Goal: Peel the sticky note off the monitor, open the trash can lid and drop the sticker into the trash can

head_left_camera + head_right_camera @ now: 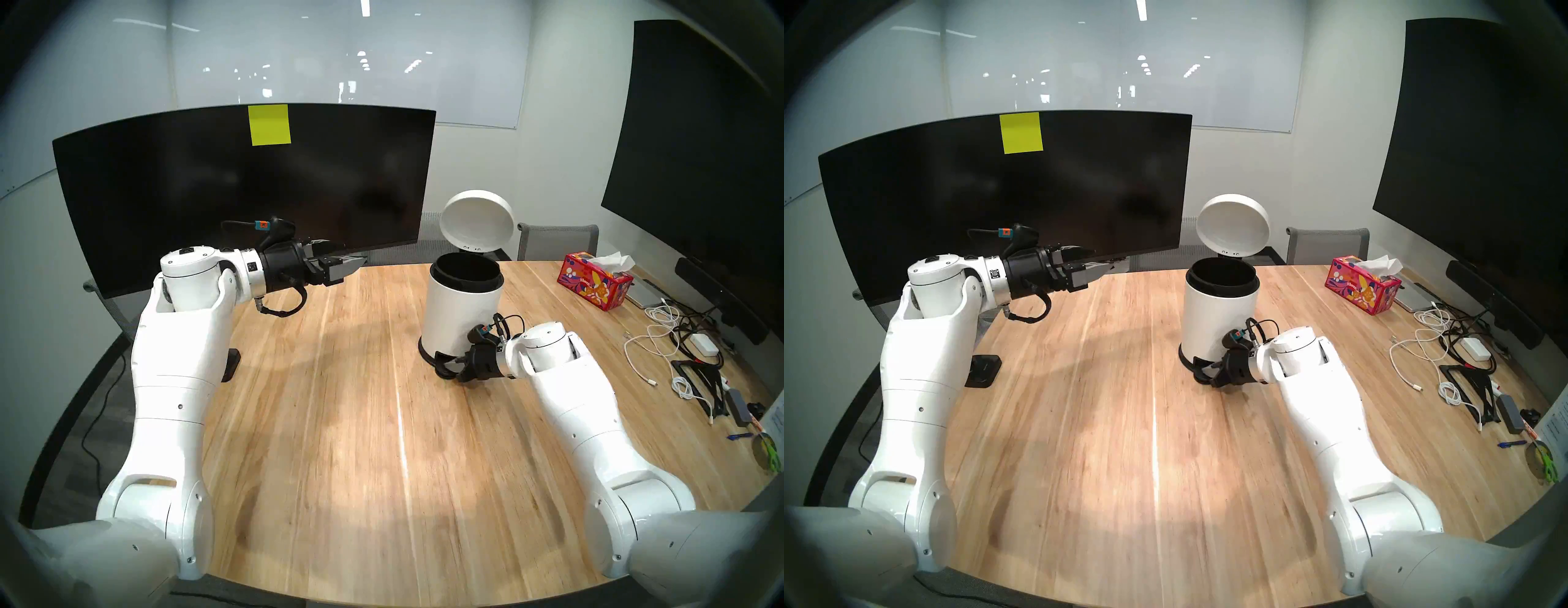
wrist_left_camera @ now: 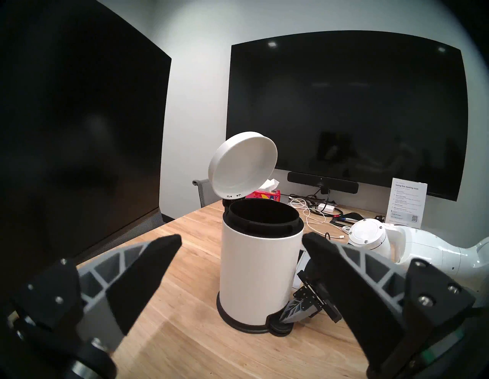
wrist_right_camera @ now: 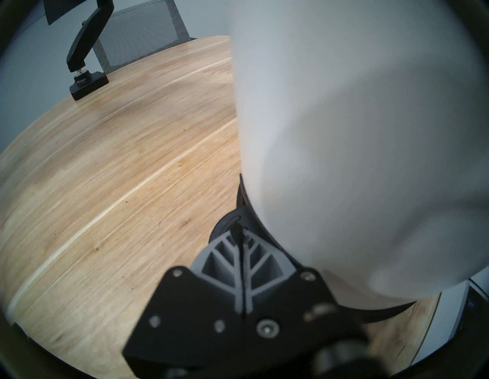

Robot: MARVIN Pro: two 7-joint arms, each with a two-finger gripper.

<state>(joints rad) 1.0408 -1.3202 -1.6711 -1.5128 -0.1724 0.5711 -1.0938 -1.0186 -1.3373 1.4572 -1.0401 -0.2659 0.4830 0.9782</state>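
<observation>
The trash can lid point(image 1: 476, 225) stands open under the clenched right jaws pressing the pedal point(image 2: 277, 321), while the sticky note point(image 1: 270, 125) waits on the monitor point(image 1: 203, 191), high above the released left jaws.

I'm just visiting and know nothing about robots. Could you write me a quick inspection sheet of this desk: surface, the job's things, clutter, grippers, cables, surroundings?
Surface: round pale wooden table, bare in the middle.
Job's things: square yellow-green sticky note stuck at the top edge of the wide curved black monitor; white cylindrical pedal bin with its round white lid standing open.
Clutter: red flowered tissue box and a printed paper sign on the table's right side.
Grippers: left gripper open, empty, pointing toward the bin; right gripper shut, tips on the bin's black foot pedal.
Cables: white and black cables tangled at the right.
Surroundings: large flat black wall display, whiteboard, grey mesh chair.
</observation>
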